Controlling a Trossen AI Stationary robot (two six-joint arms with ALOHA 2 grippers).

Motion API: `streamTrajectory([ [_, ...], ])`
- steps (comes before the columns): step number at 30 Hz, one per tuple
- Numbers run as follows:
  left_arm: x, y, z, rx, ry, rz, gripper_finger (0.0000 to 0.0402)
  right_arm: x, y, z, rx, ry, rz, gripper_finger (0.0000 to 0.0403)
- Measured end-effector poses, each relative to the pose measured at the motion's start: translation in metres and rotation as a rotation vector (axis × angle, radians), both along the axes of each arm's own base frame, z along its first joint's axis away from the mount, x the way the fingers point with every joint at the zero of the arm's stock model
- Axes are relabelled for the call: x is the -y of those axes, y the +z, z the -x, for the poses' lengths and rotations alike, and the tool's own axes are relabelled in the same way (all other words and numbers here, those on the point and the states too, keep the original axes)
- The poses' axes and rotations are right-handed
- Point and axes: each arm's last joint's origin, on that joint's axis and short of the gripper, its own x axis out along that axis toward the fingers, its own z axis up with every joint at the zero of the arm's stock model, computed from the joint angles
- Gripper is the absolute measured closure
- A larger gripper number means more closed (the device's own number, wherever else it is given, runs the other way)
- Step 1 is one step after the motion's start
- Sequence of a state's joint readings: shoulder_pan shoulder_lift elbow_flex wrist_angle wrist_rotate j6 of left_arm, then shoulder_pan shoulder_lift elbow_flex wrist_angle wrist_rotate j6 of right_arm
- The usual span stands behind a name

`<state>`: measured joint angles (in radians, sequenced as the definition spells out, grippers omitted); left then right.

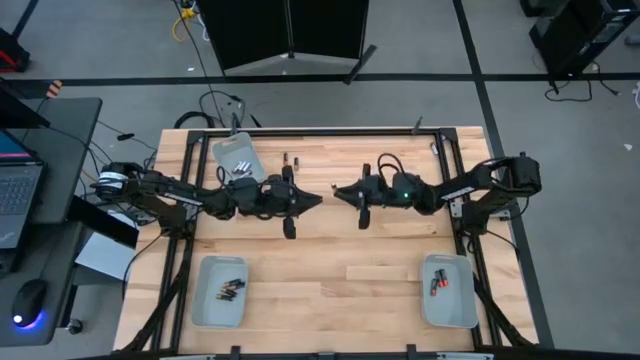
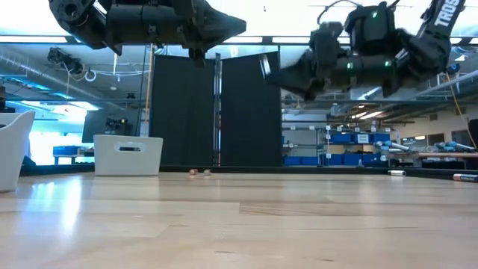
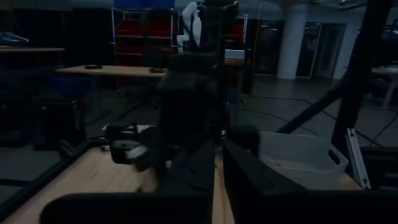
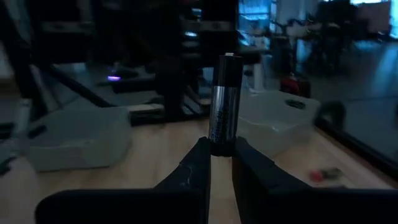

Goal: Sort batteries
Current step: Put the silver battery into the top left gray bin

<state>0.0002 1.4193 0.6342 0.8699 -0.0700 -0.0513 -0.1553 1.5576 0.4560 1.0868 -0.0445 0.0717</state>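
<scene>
Both arms hover high over the table's middle, their tips facing each other. My right gripper (image 4: 222, 155) (image 1: 336, 190) is shut on a dark and silvery battery (image 4: 225, 102). My left gripper (image 3: 219, 177) (image 1: 320, 200) holds nothing, with its fingers drawn together to a thin slit. The far-left pale grey tray (image 1: 237, 158) holds several batteries, and so does the near-left tray (image 1: 220, 290). The near-right tray (image 1: 447, 290) holds a red one. Loose batteries (image 1: 290, 160) (image 2: 200, 172) lie on their sides on the wood near the far edge. My right gripper pinches the battery's lower end (image 4: 221, 144) between its two fingertips (image 4: 200, 155). The rest of the cell sticks out beyond the tips. The fingers reach level from the table's right side. The battery is lifted well clear of the table.
The black frame rails (image 1: 455, 180) run along the table's sides. A pale tray (image 2: 128, 155) stands far back in the low view. Other small cells (image 2: 396, 172) lie at the far right, and a red one (image 4: 323, 174) lies on the wood. The near middle is bare wood (image 1: 330, 280).
</scene>
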Motion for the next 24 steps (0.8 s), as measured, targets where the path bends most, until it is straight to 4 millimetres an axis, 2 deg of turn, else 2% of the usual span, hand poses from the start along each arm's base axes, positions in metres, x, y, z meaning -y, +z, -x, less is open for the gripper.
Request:
streamTrajectory([
  [6, 0.0, -0.001, 0.0, -0.012, -0.003, -0.001, 0.0304, -0.02, 0.011, -0.008, 0.05, 0.047, 0.037, 0.0351],
  [11, 0.002, -0.005, -0.008, -0.015, -0.079, -0.003, 0.0268, -0.029, 0.015, -0.012, 0.064, 0.037, 0.066, 0.0351],
  [16, 0.001, -0.015, -0.018, -0.022, -0.05, 0.001, 0.0259, -0.034, 0.016, -0.012, 0.069, 0.045, 0.072, 0.0351],
  [24, -0.004, -0.012, -0.02, 0.051, -0.054, 0.05, 0.0259, -0.037, 0.016, -0.012, 0.07, 0.036, 0.077, 0.0351],
])
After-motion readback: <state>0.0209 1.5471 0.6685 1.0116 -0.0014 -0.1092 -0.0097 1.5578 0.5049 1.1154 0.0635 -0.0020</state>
